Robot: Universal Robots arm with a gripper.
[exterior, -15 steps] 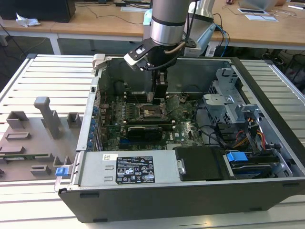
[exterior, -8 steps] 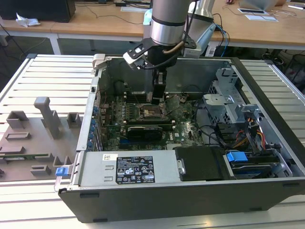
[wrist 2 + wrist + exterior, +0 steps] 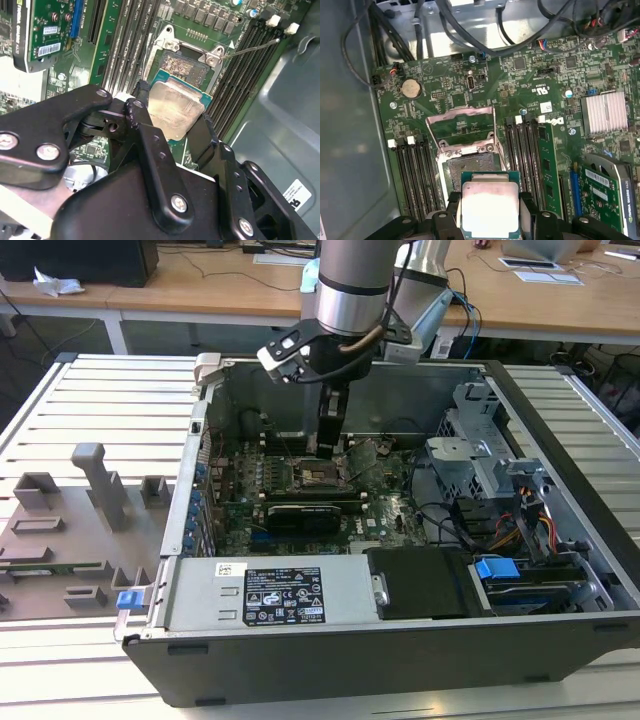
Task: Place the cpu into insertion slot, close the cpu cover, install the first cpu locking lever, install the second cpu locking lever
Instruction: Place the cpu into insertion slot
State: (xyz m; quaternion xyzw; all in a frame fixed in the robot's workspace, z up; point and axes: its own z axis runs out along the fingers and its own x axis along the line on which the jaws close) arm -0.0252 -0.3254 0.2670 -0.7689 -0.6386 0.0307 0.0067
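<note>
The cpu (image 3: 490, 210) is not seated. In both wrist views it hangs clamped by two opposite edges between the fingers (image 3: 200, 137), metal top up. It covers the nearer edge of the insertion slot (image 3: 469, 166) rather than sitting square over it. The fingers are closed to the chip's width and hold nothing else. How high the chip rides above the socket cannot be told from these pictures.

The main risk I see is misalignment. If the cpu goes down offset or slightly rotated, a corner could land on the socket's metal rim or scrape the contact field in the dark centre, and those contacts likely bend easily. A tilt in the grip would have the same effect, with one edge touching first and the chip rocking as it is let go. The edge hold is also narrow, so a slip could drop the chip crooked.

Beyond the slot, the cpu cover (image 3: 461, 113) stands swung open on the far side, and a thin locking lever (image 3: 250, 47) juts out beside the socket. Either could catch a finger during a sideways correction. The memory slots (image 3: 417, 175) flank the socket closely, which leaves the fingers little room to open. In the exterior view the arm reaches deep into the computer case (image 3: 300, 650) on the counter (image 3: 100, 400).
</note>
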